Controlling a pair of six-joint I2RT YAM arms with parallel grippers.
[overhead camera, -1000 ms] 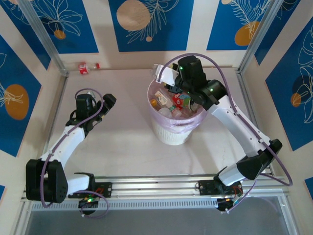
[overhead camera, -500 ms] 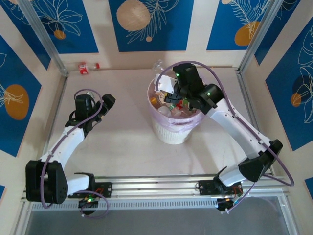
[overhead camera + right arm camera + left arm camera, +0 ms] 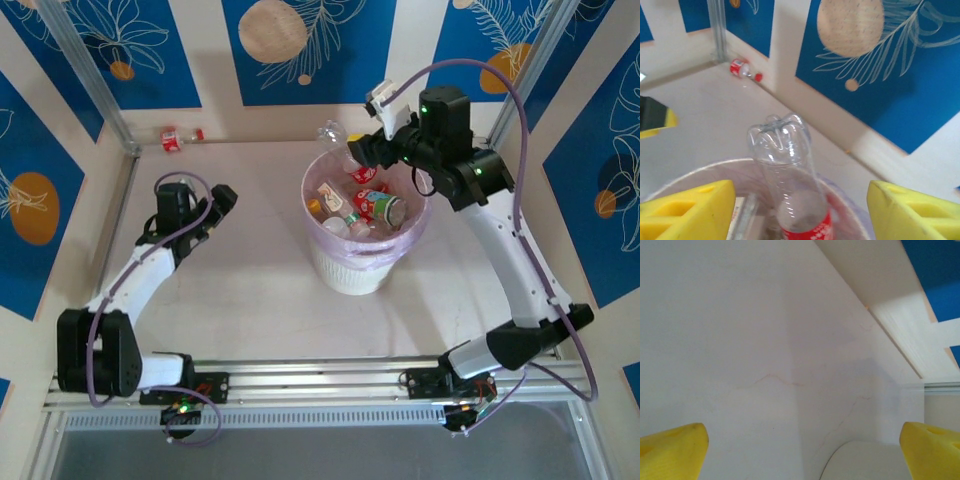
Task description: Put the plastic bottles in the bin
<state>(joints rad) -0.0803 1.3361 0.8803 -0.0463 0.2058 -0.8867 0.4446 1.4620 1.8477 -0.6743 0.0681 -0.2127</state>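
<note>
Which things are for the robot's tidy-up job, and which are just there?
For the job:
round white ribbed plastic bin with pink bag
crushed clear plastic bottles inside it
tall clear bottle poking out of the bin
small red-labelled bottle by the far wall

Just there:
blue leaf-patterned wall panels
silver metal rail at the table's near edge

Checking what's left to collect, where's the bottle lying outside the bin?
In the top view the stray bottle lies at the far left corner, against the back wall beside the metal post, well left of the bin.
</note>
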